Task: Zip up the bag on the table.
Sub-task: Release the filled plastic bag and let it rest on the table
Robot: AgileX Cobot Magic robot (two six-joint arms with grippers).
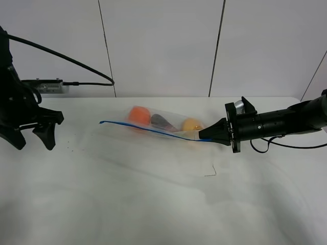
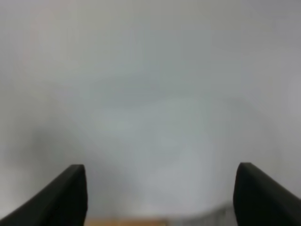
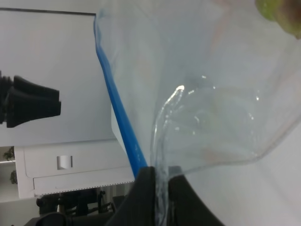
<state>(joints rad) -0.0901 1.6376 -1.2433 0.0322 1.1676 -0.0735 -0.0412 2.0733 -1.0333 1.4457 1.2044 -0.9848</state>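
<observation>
Presently the right gripper is clamping the end of the blue strip on the bag near the back edge of the table, ideally pulling it taut and level, while the left gripper is hanging open by the left edge.

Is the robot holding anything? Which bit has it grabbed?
The right gripper pinches the bag at one corner, right by the end of its blue zipper strip. The left gripper is open and holds nothing.
</observation>
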